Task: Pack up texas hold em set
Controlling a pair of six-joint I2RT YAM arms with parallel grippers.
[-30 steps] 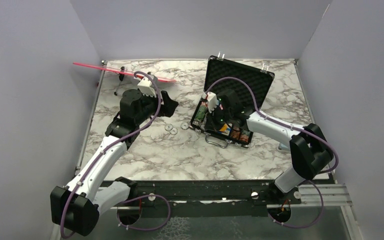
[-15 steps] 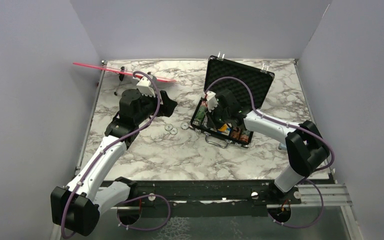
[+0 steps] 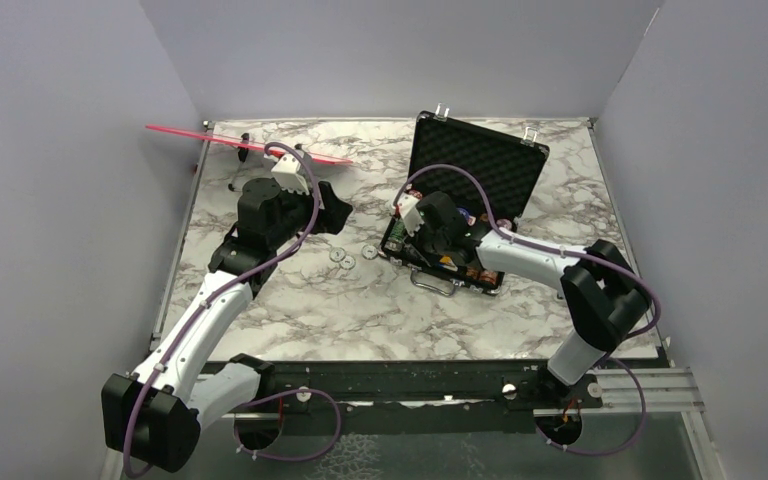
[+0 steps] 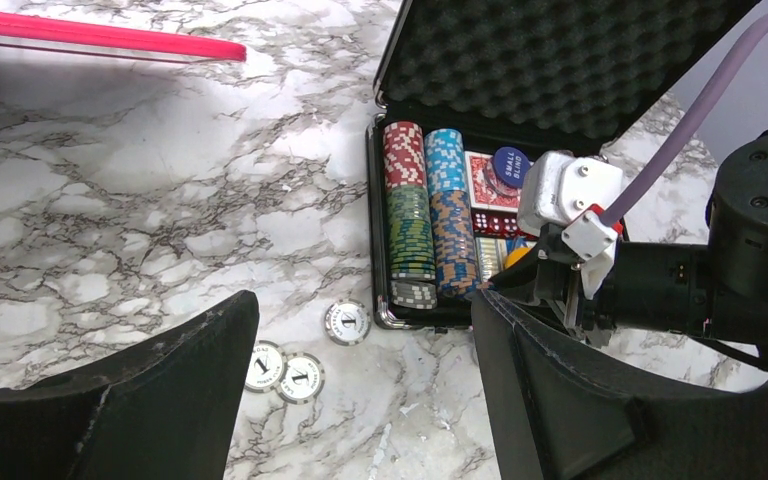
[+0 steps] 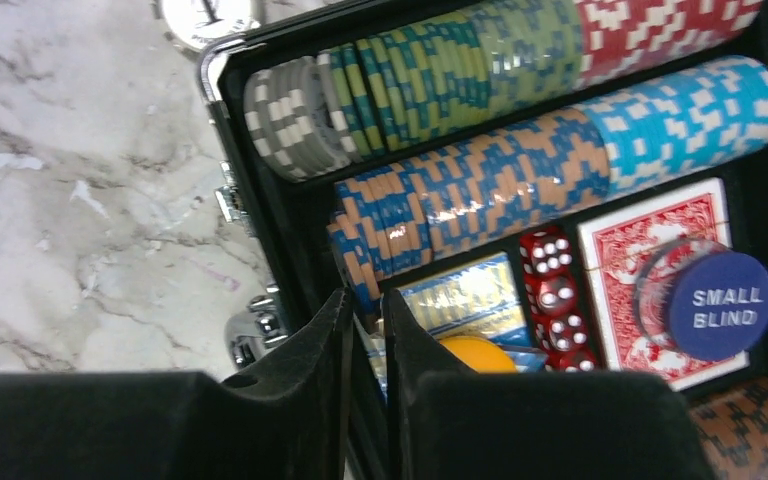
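Texas hold em set: a black briefcase (image 3: 430, 272) on the right half of the marble table (image 3: 360, 310), with its foam-lined lid (image 3: 475, 160) standing upright at the far side.
Case contents: rows of poker chips (image 5: 480, 195) fill the left compartments, running red, green and grey in one row and light blue and orange in the next. Beside them lie a red-backed card deck (image 5: 650, 235), red dice (image 5: 557, 285) and a blue button marked SMALL BLIND (image 5: 718, 305).
Loose pieces: three round white buttons (image 4: 347, 322) lie on the marble just outside the case's near left corner, two of them touching each other.
Right gripper (image 5: 365, 305): it is down inside the case at the near end of the orange chip row, over a foil-wrapped deck (image 5: 465, 290).
Right fingers (image 5: 300, 350): drawn almost together, with only a thin slit between the tips. I cannot tell whether anything thin is pinched there or whether a tip touches the chips.
Left gripper (image 4: 360, 305): it hangs above the table to the left of the case, over the loose buttons.
Left fingers (image 4: 160, 390): spread wide, holding nothing and touching nothing.
Pink strip (image 3: 250, 145): at the far left of the table, well apart from the case.
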